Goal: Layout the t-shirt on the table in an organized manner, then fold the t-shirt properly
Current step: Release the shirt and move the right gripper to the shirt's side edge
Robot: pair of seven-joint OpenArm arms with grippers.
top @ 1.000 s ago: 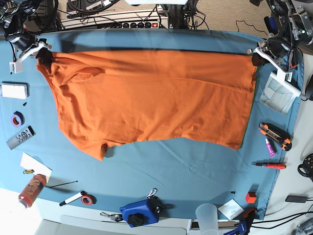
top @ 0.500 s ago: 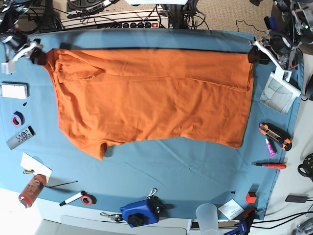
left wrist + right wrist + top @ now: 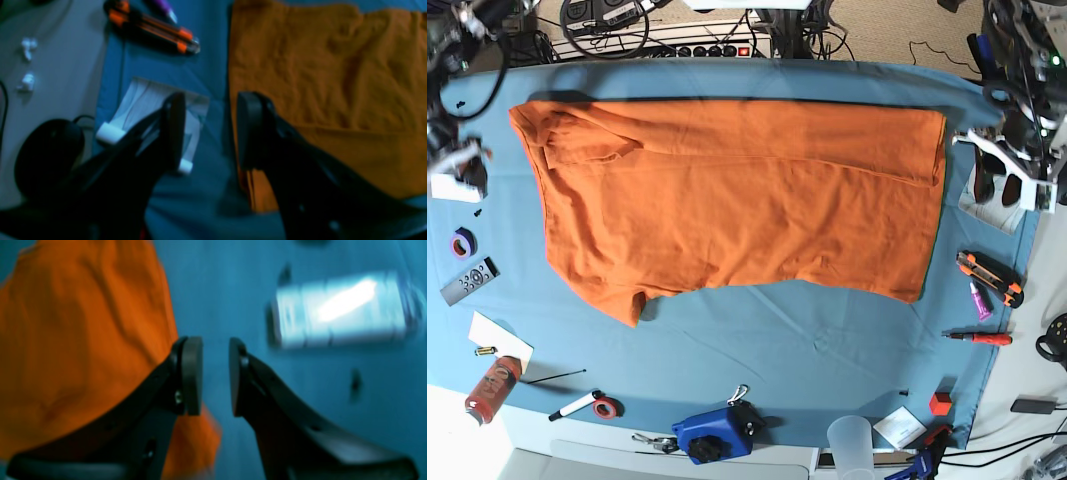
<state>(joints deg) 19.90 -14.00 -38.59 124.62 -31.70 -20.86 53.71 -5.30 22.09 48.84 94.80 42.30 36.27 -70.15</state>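
I'm working in a robotics lab or workshop: a power strip (image 3: 712,50) and tangled cables (image 3: 607,15) behind the blue-covered table (image 3: 827,350), with a utility knife (image 3: 989,277), screwdriver (image 3: 979,338), tape rolls (image 3: 463,242) and marker (image 3: 575,404) scattered around.

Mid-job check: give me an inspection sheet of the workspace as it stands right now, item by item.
Surface: table under slightly wrinkled blue cloth.
Job's things: t-shirt lies folded in half lengthwise; lower edge uneven, with a sleeve jutting at bottom left.
Clutter: utility knife, screwdriver and paper sheet to one side; tape roll, remote and marker to the other; blue device at the near edge.
Grippers: left gripper open beside the shirt's edge, holding nothing; right gripper open, empty, over bare cloth.
Cables: tangle behind the far edge.
Surroundings: power strip behind.
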